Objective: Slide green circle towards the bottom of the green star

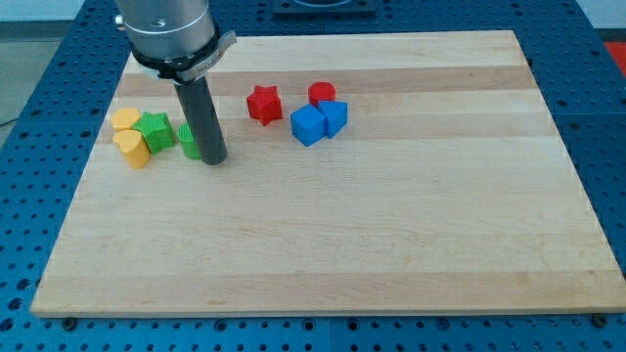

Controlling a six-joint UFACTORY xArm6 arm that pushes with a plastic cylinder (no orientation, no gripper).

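Observation:
The green star (155, 130) lies near the view's left edge of the wooden board. The green circle (188, 141) sits just to its right, partly hidden behind my rod. My tip (215, 157) rests on the board against the green circle's right side, slightly lower in the view than the circle.
A yellow block (124, 119) and a yellow heart (133, 149) touch the green star's left side. A red star (263, 103), a red round block (322, 93) and two blue blocks (307, 125) (335, 116) sit to the right. The board's left edge (96, 147) is close.

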